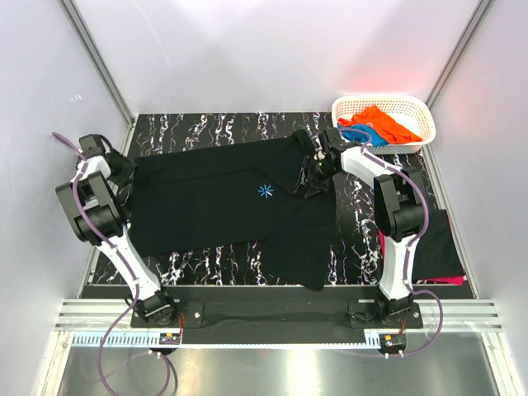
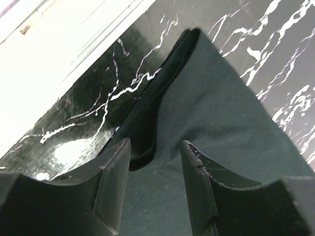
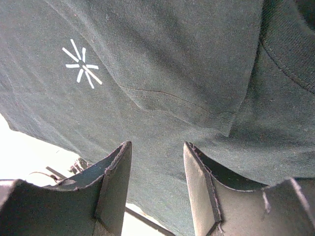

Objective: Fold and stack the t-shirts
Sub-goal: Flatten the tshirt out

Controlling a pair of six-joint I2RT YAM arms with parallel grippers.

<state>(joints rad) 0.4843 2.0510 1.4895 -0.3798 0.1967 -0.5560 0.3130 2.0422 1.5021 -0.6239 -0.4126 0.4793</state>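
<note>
Top external view: a large black t-shirt (image 1: 223, 198) lies spread on the marbled counter (image 1: 206, 128). The left hand (image 2: 155, 147) hovers half open over its left edge, the right hand (image 3: 157, 147) half open near the collar; neither grips anything. Best to pinch both edges squarely, then fold evenly.

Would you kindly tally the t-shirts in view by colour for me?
Black: 2, the spread black t-shirt and the folded black t-shirt
Orange: 1, the orange t-shirt
Blue: 1, the blue t-shirt
Magenta: 1, the magenta t-shirt
Total: 5
</note>
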